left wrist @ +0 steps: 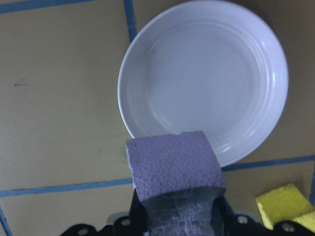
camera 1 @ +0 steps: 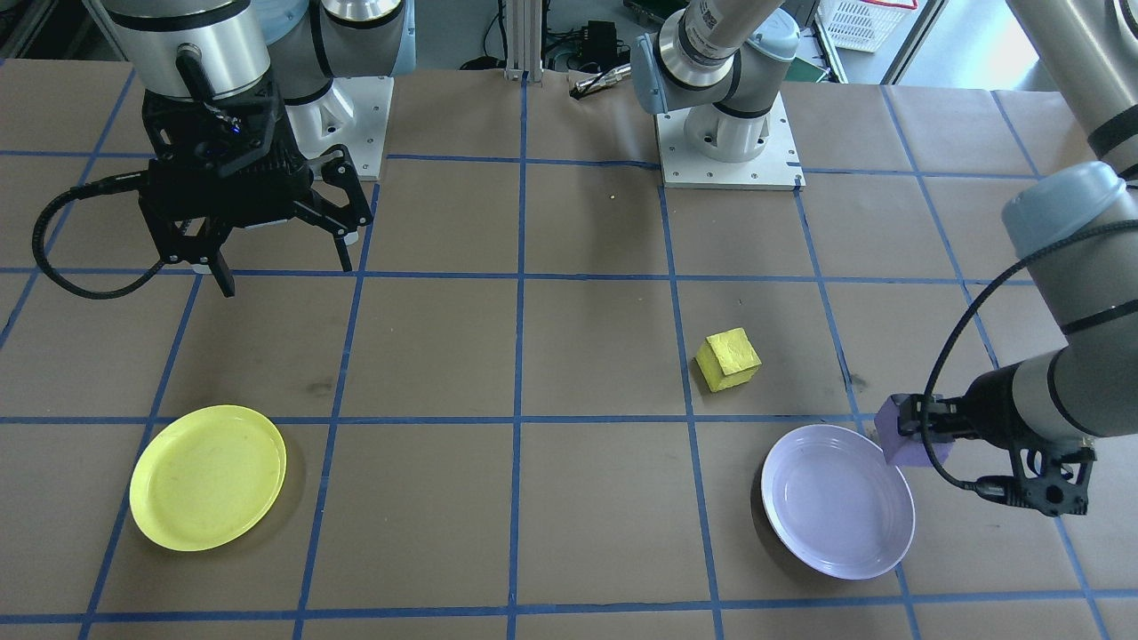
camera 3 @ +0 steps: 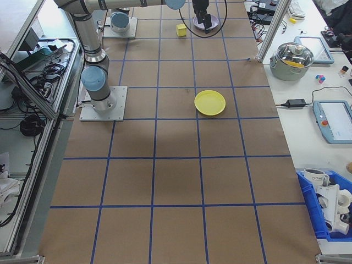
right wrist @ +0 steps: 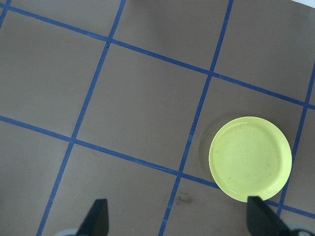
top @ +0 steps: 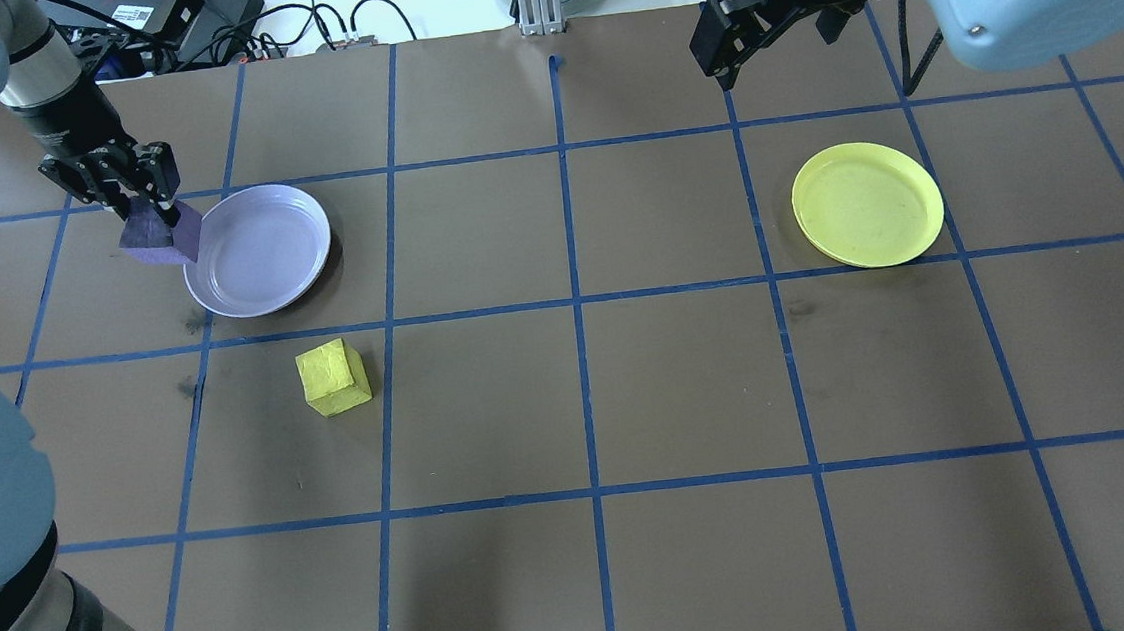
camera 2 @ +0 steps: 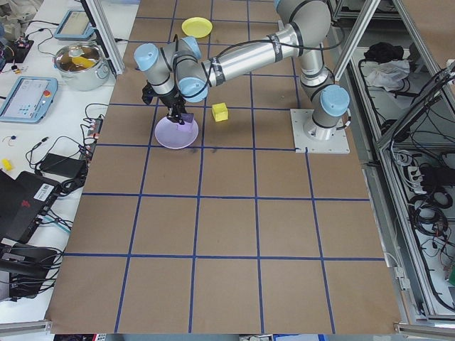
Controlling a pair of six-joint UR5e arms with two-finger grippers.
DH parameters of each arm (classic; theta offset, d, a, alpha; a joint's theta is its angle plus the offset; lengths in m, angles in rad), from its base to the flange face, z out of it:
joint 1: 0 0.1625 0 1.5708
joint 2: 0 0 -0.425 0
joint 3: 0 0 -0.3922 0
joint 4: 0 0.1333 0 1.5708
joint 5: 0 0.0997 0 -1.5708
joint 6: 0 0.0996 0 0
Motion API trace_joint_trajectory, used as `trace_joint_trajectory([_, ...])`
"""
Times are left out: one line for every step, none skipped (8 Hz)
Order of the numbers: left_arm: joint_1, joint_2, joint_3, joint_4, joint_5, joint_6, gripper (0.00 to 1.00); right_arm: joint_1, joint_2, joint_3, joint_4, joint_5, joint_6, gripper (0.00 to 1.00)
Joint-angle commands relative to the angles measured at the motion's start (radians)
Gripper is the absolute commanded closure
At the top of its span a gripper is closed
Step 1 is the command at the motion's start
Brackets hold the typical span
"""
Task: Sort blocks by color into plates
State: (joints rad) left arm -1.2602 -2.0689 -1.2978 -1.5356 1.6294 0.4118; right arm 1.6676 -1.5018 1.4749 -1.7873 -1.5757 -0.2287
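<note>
Your left gripper (left wrist: 174,216) is clamped on the dark purple block (left wrist: 172,164), holding it in the air at the rim of the pale lavender plate (top: 261,254), on the plate's outer side. The yellow block (top: 332,377) sits on the table near that plate, on the robot's side of it. Your right gripper (camera 1: 280,262) hangs high with its fingers spread wide and nothing between them, well apart from the yellow plate (camera 1: 206,477) on the brown paper.
</note>
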Motion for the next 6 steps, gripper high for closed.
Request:
trace_joint_trajectory([-0.011,-0.086,0.025,0.088,-0.069,-0.137,0.92,0.0,0.002,0.001,-0.001,0.0,-0.001,0.0])
trace_joint_trajectory([-0.011,-0.08,0.023,0.081,-0.106,-0.172,0.92,0.0,0.002,0.001,-0.001,0.0,-0.001,0.0])
trace_joint_trajectory([-0.011,-0.086,0.023,0.081,-0.108,-0.195,0.92,0.0,0.002,-0.001,-0.004,0.0,-0.001,0.0])
trace_joint_trajectory([-0.011,-0.088,0.023,0.081,-0.109,-0.196,0.92,0.0,0.003,0.001,-0.006,0.003,-0.001,0.0])
trace_joint_trajectory([-0.01,-0.091,0.022,0.081,-0.111,-0.2,0.89,0.001,0.003,0.001,-0.006,0.002,-0.001,0.0])
trace_joint_trajectory([-0.011,-0.106,0.019,0.086,-0.1,-0.197,0.89,0.001,0.003,-0.001,-0.01,0.006,-0.001,0.0])
